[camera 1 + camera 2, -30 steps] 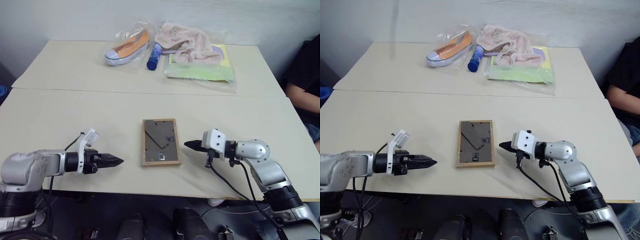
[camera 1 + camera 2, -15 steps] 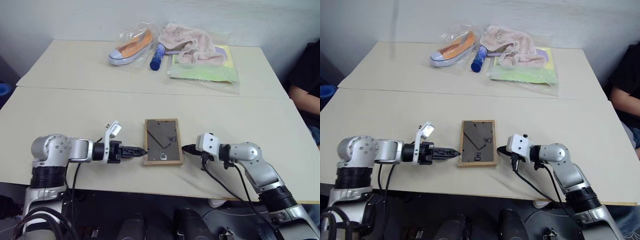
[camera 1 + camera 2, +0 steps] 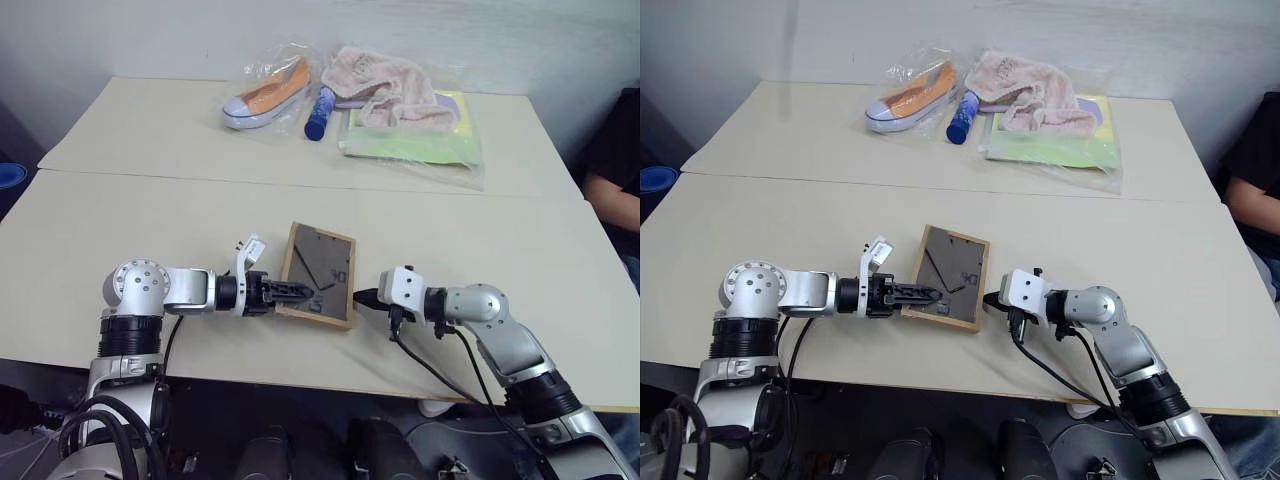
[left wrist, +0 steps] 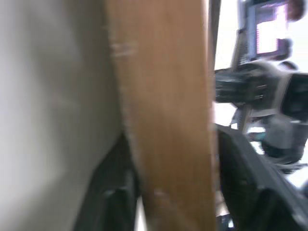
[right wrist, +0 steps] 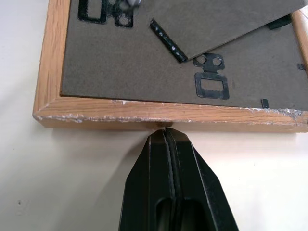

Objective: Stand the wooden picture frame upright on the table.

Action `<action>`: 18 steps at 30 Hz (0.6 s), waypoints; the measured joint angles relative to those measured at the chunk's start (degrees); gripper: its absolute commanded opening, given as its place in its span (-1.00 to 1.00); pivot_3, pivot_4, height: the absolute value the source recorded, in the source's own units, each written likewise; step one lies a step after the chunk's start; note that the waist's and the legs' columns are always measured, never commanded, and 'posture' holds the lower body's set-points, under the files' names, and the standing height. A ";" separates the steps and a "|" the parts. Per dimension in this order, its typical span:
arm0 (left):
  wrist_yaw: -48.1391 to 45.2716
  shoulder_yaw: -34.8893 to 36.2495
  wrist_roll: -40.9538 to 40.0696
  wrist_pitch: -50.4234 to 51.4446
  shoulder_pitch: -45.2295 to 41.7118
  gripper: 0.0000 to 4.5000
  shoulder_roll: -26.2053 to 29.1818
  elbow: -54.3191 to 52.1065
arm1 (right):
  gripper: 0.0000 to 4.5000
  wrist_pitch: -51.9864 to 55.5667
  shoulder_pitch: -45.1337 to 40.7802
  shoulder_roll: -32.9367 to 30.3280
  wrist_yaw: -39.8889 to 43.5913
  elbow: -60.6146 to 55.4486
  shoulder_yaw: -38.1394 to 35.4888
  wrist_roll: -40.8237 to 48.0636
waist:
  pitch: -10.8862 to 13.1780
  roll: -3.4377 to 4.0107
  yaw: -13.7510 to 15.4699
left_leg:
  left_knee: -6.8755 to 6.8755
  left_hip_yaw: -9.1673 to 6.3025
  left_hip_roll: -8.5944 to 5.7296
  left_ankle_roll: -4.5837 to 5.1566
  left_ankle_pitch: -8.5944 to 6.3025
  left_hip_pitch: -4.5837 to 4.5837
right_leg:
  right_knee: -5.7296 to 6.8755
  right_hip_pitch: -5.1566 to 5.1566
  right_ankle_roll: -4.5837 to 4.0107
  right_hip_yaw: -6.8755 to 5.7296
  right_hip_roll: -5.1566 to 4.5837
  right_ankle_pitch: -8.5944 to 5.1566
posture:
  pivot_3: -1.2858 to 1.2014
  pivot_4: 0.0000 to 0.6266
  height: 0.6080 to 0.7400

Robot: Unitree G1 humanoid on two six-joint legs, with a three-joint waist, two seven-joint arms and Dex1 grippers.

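Wooden picture frame lay back-panel up on near section of desk, left edge tilted up. Left gripper clamped on frame's left edge, one finger above, one below. Right gripper clenched, tips pressed against frame's right edge. Far side of desk: bagged shoe, blue bottle, pink cloth, green-yellow packet.

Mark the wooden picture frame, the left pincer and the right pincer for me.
wooden picture frame (image 3: 322, 268): left eye view, dark back panel.
left pincer (image 3: 300, 293): left eye view, fingertips over the frame's edge.
right pincer (image 5: 166, 136): right wrist view, closed tips.
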 measured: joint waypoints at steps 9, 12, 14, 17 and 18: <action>-5.65 1.28 2.47 -9.91 9.77 -0.42 0.16 -13.27 | 0.16 8.50 -0.81 -0.52 5.73 -5.04 -10.84 20.31 | 0.01 0.00 -0.39 | -0.04 0.01 0.10 -0.12 0.01 0.03 | -0.19 0.00 -0.01 0.01 0.09 0.00 | 0.03 -0.52 1.00; -11.94 -1.93 6.21 -16.81 12.24 -0.42 2.73 -17.44 | 0.62 14.82 -3.65 0.46 5.28 -5.11 -10.96 23.96 | 0.01 0.00 -0.41 | -0.05 0.01 0.10 -0.13 0.01 0.02 | -0.21 -0.01 -0.02 0.03 0.08 -0.01 | 0.03 -0.52 1.00; -14.11 -3.02 7.33 -18.55 12.71 -0.42 3.61 -17.81 | 0.90 18.47 -5.46 0.89 4.79 -5.11 -10.50 25.18 | 0.01 0.00 -0.38 | -0.07 0.01 0.10 -0.12 0.01 0.02 | -0.23 -0.02 -0.03 0.03 0.07 -0.01 | 0.03 -0.52 1.00; -17.72 -5.08 9.57 -22.03 13.52 -0.42 5.19 -19.34 | 0.98 21.71 -9.82 3.05 3.09 -3.49 -7.60 23.29 | 0.01 0.00 -0.66 | -0.11 0.01 0.11 -0.12 0.01 0.01 | -0.24 -0.05 -0.04 0.05 0.06 -0.02 | 0.03 -0.52 1.00; -18.59 -5.84 10.22 -22.85 13.42 -0.42 5.52 -19.78 | 0.98 21.54 -11.13 3.95 2.74 -2.39 -5.56 21.60 | 0.01 0.00 -0.71 | -0.15 0.01 0.10 -0.12 0.01 0.01 | -0.25 -0.05 -0.04 0.04 0.05 -0.02 | 0.03 -0.52 1.00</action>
